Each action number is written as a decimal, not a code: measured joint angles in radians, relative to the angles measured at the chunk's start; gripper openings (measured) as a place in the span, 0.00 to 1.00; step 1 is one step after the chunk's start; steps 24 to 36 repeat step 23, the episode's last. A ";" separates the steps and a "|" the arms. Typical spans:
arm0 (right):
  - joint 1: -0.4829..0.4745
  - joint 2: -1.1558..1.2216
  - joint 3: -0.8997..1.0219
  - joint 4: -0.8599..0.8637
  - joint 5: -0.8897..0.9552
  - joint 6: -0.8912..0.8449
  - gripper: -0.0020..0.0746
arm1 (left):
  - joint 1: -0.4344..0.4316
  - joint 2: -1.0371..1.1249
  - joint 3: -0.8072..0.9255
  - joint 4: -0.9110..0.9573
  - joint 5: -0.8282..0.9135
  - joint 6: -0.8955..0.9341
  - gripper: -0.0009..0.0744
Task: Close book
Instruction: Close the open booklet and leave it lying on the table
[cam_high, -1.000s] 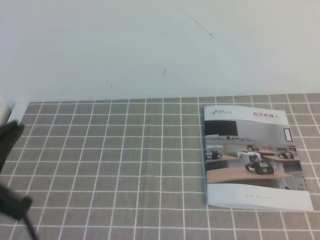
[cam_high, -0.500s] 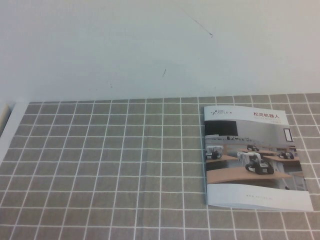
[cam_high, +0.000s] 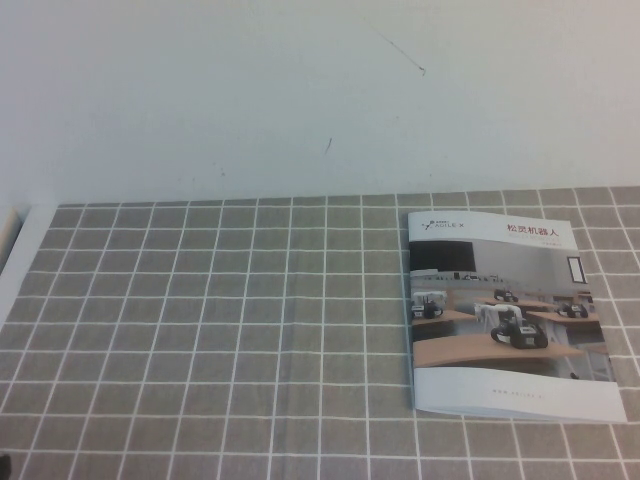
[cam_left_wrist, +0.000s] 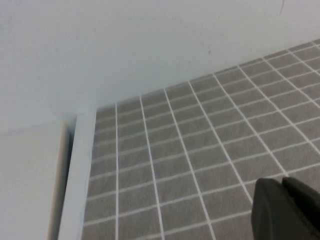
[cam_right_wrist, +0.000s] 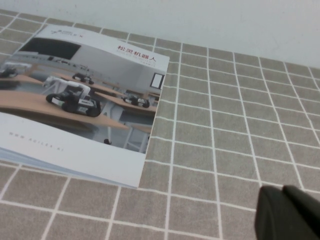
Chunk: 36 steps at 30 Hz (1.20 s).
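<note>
Thin paper booklet with a white cover and a printed photo of robot arms on wooden desks (cam_high: 510, 315): it lies flat on the right part of the grey checked tablecloth with white grid lines (cam_high: 200, 320), cover up, no leaf raised. In the right wrist view the page stack (cam_right_wrist: 30, 161) shows as thin layers under the cover, lying together. Judgement: the booklet reads as already closed, so little or nothing is left of the task. The long axis runs away from the robot toward the white wall (cam_high: 300, 90), slightly skewed to the grid. The bound edge appears to be on the side toward table centre and the free edge toward the robot's right. Only a dark bit of the left arm shows in the high view, at the bottom left corner. The right gripper (cam_right_wrist: 290, 215) appears only as a dark corner in its own wrist view, above bare cloth just off the booklet's free edge and near corner, not touching it; I cannot tell whether it is parted or together. The left gripper (cam_left_wrist: 287, 210) is likewise a dark corner, above cloth at the far left border beside a pale beige panel (cam_left_wrist: 30, 180), well apart from the booklet; state cannot be told. The right arm is clearly the nearer. Any flattening press would come from that side, down onto the cover.
</note>
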 joint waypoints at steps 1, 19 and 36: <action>0.000 0.000 0.000 0.000 0.000 0.000 0.02 | 0.014 0.000 0.000 0.050 0.025 -0.071 0.01; 0.000 0.000 0.000 0.002 0.002 0.000 0.02 | 0.047 -0.145 -0.002 0.178 0.245 -0.322 0.01; 0.000 0.000 0.000 0.002 0.002 0.000 0.02 | 0.047 -0.145 -0.004 0.178 0.248 -0.321 0.01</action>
